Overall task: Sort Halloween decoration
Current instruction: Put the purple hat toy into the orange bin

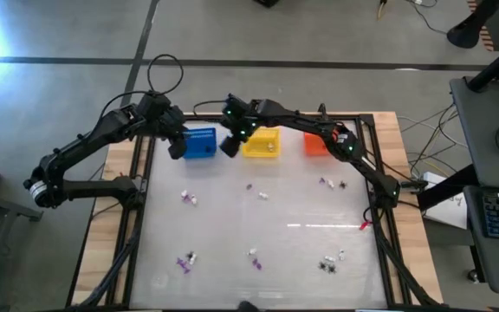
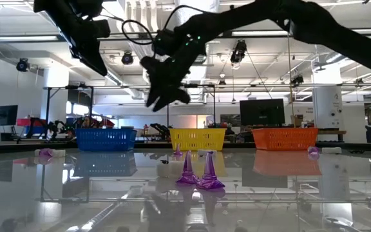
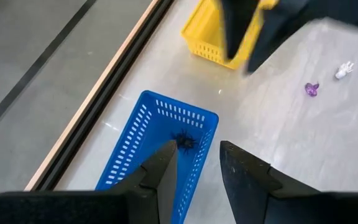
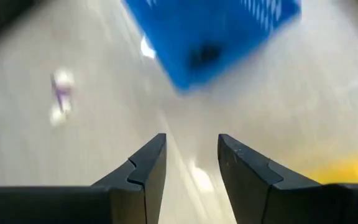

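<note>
The Halloween trinkets are tiny white, purple and black pieces scattered over the table, such as a white pair (image 1: 189, 198), a purple one (image 1: 249, 185) and black ones (image 1: 327, 264). Two purple cones (image 2: 198, 173) stand near the low camera. A black spider (image 3: 184, 142) lies inside the blue basket (image 3: 160, 149). My left gripper (image 1: 177, 149) hangs open and empty above the blue basket's left end (image 3: 197, 162). My right gripper (image 1: 230, 147), also open and empty (image 4: 191, 158), hovers between the blue basket (image 1: 200, 143) and the yellow basket (image 1: 262, 143).
Three mesh baskets stand in a row at the table's far edge: blue (image 2: 105, 138), yellow (image 2: 198, 138) and orange (image 2: 284, 138). The two arms are close together over the far edge. A purple trinket (image 3: 311, 89) and a white one (image 3: 344, 70) lie toward the middle.
</note>
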